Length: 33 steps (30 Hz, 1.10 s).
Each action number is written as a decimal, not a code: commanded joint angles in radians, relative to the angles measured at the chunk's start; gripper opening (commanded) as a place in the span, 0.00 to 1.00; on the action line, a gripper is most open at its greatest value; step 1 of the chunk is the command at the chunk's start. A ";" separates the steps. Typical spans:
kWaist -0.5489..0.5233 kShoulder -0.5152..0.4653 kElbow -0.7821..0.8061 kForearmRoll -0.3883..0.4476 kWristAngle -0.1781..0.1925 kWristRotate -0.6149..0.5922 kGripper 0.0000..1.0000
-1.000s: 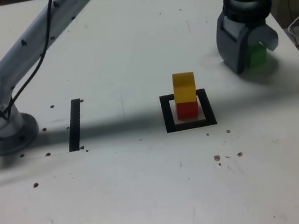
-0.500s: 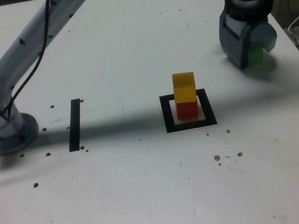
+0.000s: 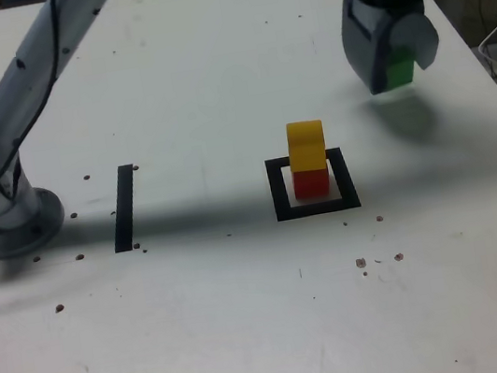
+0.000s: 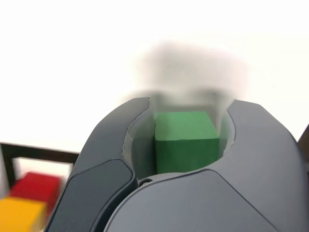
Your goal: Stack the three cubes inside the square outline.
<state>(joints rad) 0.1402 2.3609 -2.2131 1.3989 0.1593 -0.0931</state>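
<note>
The gripper (image 3: 396, 70) was closed onto the green block (image 4: 186, 140), raised clear of the table (image 3: 206, 335), presumably to top the yellow block (image 3: 306, 145).

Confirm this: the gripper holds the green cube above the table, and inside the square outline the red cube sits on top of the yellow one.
Wrong order: the exterior view shows the yellow cube on top of the red one. The rest stands.

Green cube (image 4: 186, 140); yellow cube (image 3: 306, 146); red cube (image 3: 312, 184); black outline (image 3: 283, 211) with white centre; black bar (image 3: 124, 209).
</note>
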 commanded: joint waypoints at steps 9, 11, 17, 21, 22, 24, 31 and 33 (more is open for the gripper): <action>-0.025 -0.207 0.134 0.089 -0.004 0.164 0.28; -0.032 -0.239 0.175 0.100 -0.005 0.191 0.28; -0.055 -0.335 0.295 0.101 -0.015 0.208 0.28; -0.079 -0.376 0.343 0.099 -0.027 0.198 0.28; -0.086 -0.383 0.353 0.097 -0.028 0.193 0.28; -0.101 -0.393 0.376 0.090 -0.031 0.181 0.28; -0.139 -0.444 0.492 0.033 -0.041 0.157 0.28; -0.148 -0.456 0.524 0.011 -0.046 0.151 0.28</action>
<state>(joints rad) -0.0004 1.9177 -1.7050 1.4259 0.1171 0.0630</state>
